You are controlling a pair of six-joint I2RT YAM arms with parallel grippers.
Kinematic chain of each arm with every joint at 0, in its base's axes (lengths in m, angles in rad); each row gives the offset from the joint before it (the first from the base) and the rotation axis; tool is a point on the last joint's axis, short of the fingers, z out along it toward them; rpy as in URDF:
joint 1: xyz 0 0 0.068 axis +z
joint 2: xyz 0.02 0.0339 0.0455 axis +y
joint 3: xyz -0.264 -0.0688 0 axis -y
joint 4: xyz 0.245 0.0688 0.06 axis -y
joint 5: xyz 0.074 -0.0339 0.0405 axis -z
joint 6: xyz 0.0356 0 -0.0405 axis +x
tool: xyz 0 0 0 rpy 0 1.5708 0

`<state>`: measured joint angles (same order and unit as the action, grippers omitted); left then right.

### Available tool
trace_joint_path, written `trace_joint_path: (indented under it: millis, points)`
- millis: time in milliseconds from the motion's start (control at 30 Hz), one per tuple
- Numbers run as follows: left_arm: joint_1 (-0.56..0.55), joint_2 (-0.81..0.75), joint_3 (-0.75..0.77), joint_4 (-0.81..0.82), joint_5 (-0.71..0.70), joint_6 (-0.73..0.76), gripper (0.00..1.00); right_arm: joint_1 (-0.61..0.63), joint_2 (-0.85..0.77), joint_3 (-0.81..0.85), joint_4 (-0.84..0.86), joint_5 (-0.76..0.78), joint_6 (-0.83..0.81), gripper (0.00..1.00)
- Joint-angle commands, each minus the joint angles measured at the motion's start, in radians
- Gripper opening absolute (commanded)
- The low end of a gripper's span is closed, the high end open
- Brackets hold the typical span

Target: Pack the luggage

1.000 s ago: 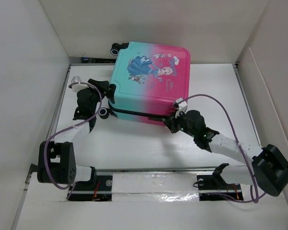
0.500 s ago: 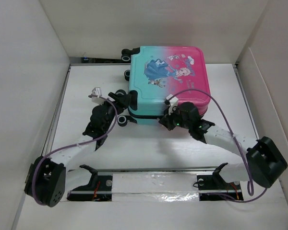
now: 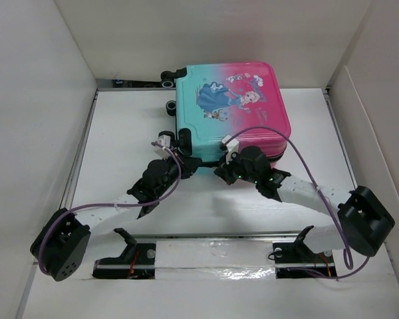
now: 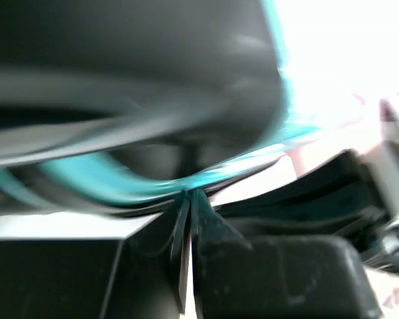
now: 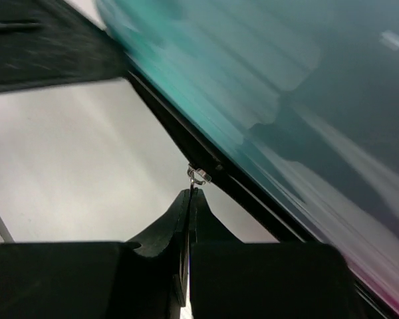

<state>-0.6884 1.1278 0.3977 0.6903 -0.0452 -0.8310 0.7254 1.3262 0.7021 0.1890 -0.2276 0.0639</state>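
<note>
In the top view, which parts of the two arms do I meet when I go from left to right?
Black joint housing of the left arm → left gripper → right gripper → black joint housing of the right arm. The pink-and-teal hard-shell suitcase overlaps both grippers, so I omit it.

Teal-to-pink luggage (cartoon princess in blue), black wheels, white table, purple cables

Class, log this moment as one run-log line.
luggage: lid down, flat on table | left fingers: shut at its near edge | right fingers: shut on zipper pull
</note>
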Motion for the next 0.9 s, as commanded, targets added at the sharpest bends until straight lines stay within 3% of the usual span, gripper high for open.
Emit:
trace_joint_path:
  millis: [0, 167, 267, 400, 433, 467, 533, 667, 767, 867]
  points:
    - [-0.025, 0.032, 0.078, 0.038, 0.019, 0.021, 0.0, 0.196, 0.042, 0.039, 0.182, -0.098, 0.079, 0.0]
    - [0.001, -0.042, 0.082, -0.017, -0.009, 0.052, 0.0, 0.341, 0.083, 0.08, 0.286, 0.02, 0.123, 0.0]
    - [0.036, -0.156, 0.067, -0.087, -0.036, 0.055, 0.0, 0.324, 0.053, 0.034, 0.319, 0.088, 0.132, 0.0]
    - [0.088, -0.321, 0.099, -0.28, -0.113, 0.093, 0.02, 0.221, -0.034, -0.044, 0.32, 0.024, 0.139, 0.0]
    - [0.098, -0.374, 0.11, -0.314, -0.133, 0.098, 0.25, 0.2, -0.053, -0.076, 0.317, 0.013, 0.129, 0.0]
    - [0.098, -0.396, 0.142, -0.352, -0.143, 0.102, 0.37, 0.154, -0.086, -0.09, 0.299, 0.001, 0.123, 0.0]
    - [0.119, -0.445, 0.179, -0.469, -0.191, 0.133, 0.48, 0.099, -0.119, -0.116, 0.274, -0.045, 0.114, 0.0]
    - [0.128, -0.493, 0.205, -0.633, -0.298, 0.139, 0.46, -0.012, -0.206, -0.183, 0.251, -0.125, 0.102, 0.0]
    - [0.194, -0.488, 0.158, -0.65, -0.253, 0.113, 0.38, -0.058, -0.242, -0.188, 0.19, -0.151, 0.073, 0.0]
    - [0.243, -0.435, 0.112, -0.568, -0.162, 0.089, 0.38, -0.086, -0.265, -0.196, 0.156, -0.176, 0.068, 0.0]
